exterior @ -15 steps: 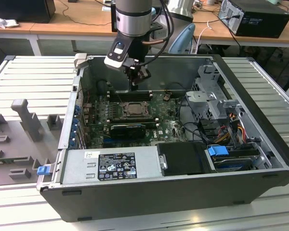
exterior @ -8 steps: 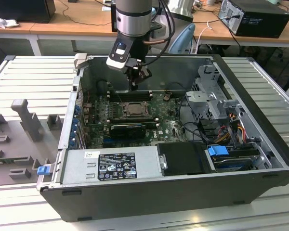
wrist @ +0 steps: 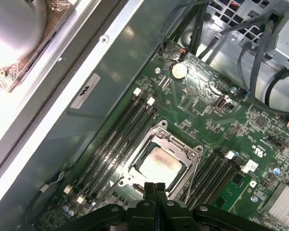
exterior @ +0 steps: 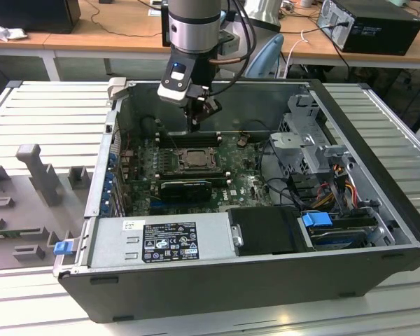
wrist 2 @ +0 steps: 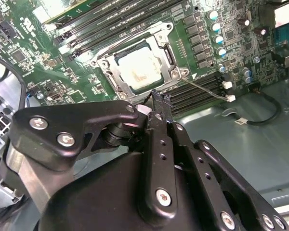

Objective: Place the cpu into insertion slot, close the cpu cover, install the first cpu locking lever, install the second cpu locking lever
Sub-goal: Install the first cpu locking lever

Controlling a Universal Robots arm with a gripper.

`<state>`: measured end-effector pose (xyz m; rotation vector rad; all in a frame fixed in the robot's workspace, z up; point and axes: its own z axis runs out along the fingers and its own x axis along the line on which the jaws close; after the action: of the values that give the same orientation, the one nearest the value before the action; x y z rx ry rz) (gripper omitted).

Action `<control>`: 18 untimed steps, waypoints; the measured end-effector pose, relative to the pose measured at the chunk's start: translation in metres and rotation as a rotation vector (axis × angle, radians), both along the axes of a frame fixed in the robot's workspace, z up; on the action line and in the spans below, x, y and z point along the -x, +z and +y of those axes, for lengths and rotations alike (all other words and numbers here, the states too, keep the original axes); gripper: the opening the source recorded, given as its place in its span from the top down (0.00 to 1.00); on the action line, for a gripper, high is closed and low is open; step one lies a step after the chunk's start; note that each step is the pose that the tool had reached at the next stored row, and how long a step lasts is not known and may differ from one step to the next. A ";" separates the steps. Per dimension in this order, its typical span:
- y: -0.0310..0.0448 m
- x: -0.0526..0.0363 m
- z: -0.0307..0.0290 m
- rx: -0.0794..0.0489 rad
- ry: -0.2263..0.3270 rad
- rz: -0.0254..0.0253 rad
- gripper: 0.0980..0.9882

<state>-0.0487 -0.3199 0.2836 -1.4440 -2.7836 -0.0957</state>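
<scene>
**A:** Where is the gripper, and how do its fingers stand?

**B:** They are pressed flat together with nothing between them. The gripper hangs from the arm inside the open computer case, low over the green board. I can't tell whether the tips touch anything.

**A:** What is closest to it?

**B:** In the exterior view, the memory slots are right under the tips. The insertion slot lies just past them, at six o'clock from the gripper. In both wrist views the tips sit just beside the slot's frame.

**A:** And the cpu?

**B:** It is seated in the insertion slot with its pale metal top facing up. The cpu cover lies flat around it, and the chip shows through the window.

**A:** Are the levers locked?

**B:** In the second wrist view, a thin metal rod runs out from one corner of the slot, across a bank of memory slots. I can't tell whether it is latched.

**A:** What lies farther out?

**B:** In the exterior view, the long black card is at six o'clock from the slot. The power supply is beyond it on the same line. The drive bay is at three o'clock.
</scene>
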 end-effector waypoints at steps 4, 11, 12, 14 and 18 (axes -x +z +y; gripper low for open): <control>0.0000 0.0000 0.0000 0.000 0.024 0.0000 0.99; 0.0000 0.0000 0.0000 0.000 0.057 0.0000 0.99; 0.0000 0.0000 0.0000 0.000 0.062 0.0000 0.99; 0.0000 0.0000 0.0000 0.000 0.077 0.0000 0.99; 0.0000 0.0000 0.0000 0.000 0.094 0.0000 0.99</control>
<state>-0.0487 -0.3199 0.2836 -1.3104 -2.8458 -0.0951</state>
